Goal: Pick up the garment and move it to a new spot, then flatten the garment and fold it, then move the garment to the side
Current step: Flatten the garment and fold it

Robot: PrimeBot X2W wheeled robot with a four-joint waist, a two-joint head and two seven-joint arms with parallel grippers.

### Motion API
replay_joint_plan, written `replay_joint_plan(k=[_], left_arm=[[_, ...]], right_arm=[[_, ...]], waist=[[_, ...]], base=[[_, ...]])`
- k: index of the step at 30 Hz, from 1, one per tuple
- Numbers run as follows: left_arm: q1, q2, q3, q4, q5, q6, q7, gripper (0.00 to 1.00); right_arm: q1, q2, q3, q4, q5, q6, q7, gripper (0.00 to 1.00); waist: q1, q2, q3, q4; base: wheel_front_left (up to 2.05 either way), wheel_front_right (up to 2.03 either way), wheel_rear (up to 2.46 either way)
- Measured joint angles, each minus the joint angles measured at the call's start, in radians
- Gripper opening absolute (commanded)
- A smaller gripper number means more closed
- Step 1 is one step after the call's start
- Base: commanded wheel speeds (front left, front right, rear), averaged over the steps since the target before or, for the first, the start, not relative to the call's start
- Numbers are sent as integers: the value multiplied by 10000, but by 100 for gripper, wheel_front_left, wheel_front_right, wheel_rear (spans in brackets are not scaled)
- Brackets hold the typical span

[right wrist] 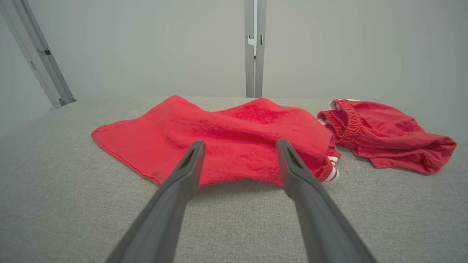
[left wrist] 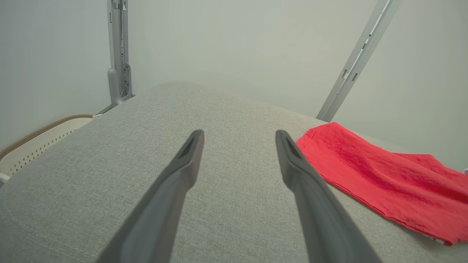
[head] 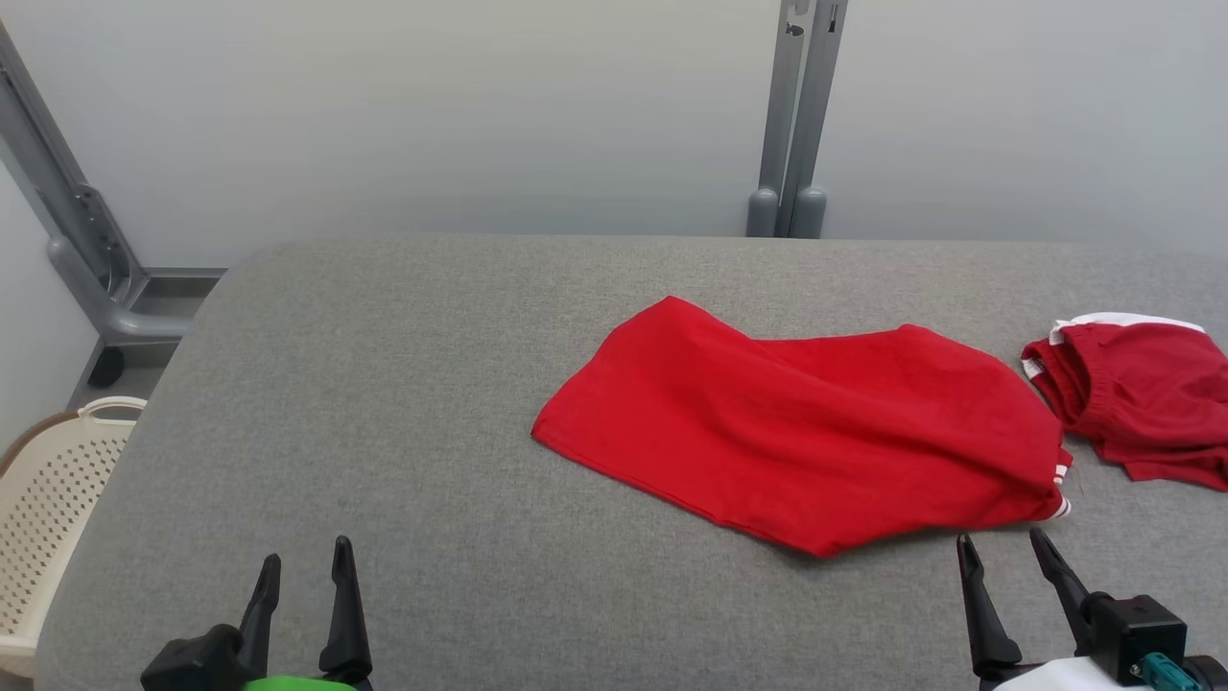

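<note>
Left claw (head: 307, 552) stands wide apart and empty, its two dark fingers over bare grey pad (head: 384, 432) and touching nothing. Right claw (head: 1001, 537) is spread just as wide and also holds nothing; its tips sit just short of the near edge of the garment (head: 806, 432), with a strip of pad between them and the cloth.

The garment, bright red, lies spread but rumpled on the pad, right of middle in the head view, with a soft ridge across its far side and a bit of white-striped trim at its right corner. Just beside that corner lies a second, darker red piece (head: 1142, 403) with an elastic waistband and white edging, bunched up. Nothing lies between the right claw and the garment.

Off the pad's left edge stands a cream basket (head: 48, 499) with a perforated wall. Grey metal posts (head: 796, 125) rise against the pale wall behind.

Both arms sit low at the near edge, one at each bottom corner of the head view, fingers pointing toward the far wall. The left wrist shows a green band, the right a white forearm.
</note>
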Motion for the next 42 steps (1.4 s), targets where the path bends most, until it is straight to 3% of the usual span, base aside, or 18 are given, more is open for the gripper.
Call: replay_joint_plan(k=[7, 11, 18, 25, 37, 42], left_arm=[[79, 165, -35, 12, 8, 38, 86, 100], [-111, 374, -305, 228, 222, 109, 729, 100], [-2702, 750, -1442, 1931, 909, -351, 3005, 100], [-5004, 731, -1990, 3939, 1350, -683, 4197, 100], [-7021, 853, -2098, 6004, 1484, -1039, 4815, 100], [-7349, 570, -2071, 6558, 1172, -1187, 5007, 100]], right_arm=[[-11, -4, 92, -90, -77, 0, 59, 100], [-46, -6, 201, -153, -79, 0, 104, 100], [-308, -8, 711, -359, -81, 0, 336, 100], [-595, -8, 1195, -723, -109, 0, 533, 100], [-1149, -12, 1281, -943, -136, 0, 295, 100], [-1241, -15, 1269, -880, -54, 0, 171, 100]], waist=[[0, 0, 55, -78], [0, 0, 136, -192], [0, 0, 545, -580], [0, 0, 1114, -1232], [1, 0, 2394, -2368], [0, 0, 2898, -2818]], base=[[0, 0, 0], [0, 0, 0], [0, 0, 0], [0, 0, 0], [0, 0, 0], [0, 0, 0]])
